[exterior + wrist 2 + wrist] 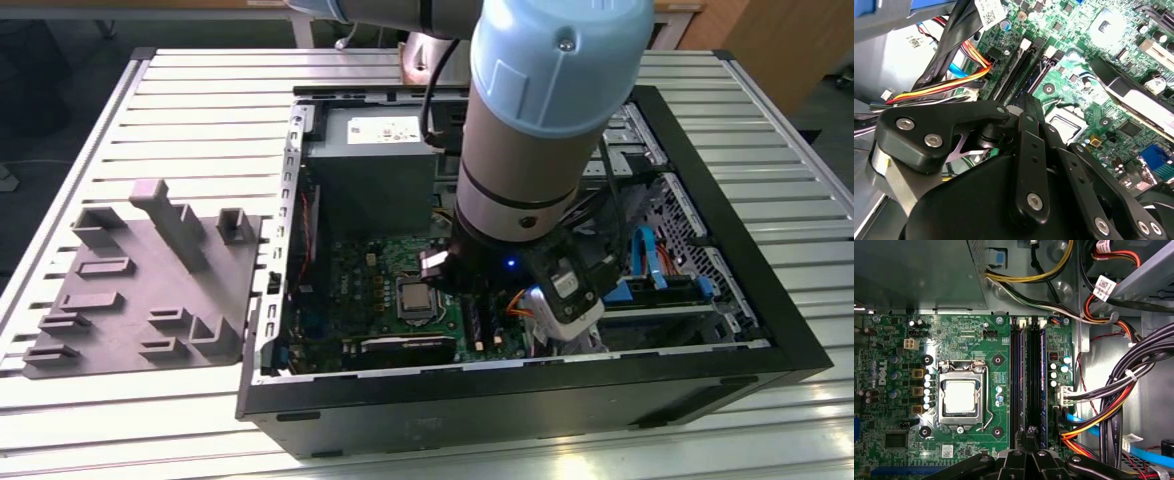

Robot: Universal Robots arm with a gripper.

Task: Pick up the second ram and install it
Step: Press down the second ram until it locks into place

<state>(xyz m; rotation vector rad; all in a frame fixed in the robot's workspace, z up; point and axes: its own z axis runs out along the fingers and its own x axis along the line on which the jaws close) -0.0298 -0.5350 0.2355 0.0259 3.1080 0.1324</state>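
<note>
Open computer case (747, 330) with green motherboard (904, 335) inside; claw (1026, 432) above its sockets, grip unclear

An open black computer case (747, 330) lies on the slatted metal tabletop (200, 90). Inside it sits a green motherboard (899, 340) with a silver processor (960, 396) in its socket. Orange, yellow and black cables (1104, 415) run beside the board. On the exterior view's left rests a grey holder tray (134, 290).
</note>
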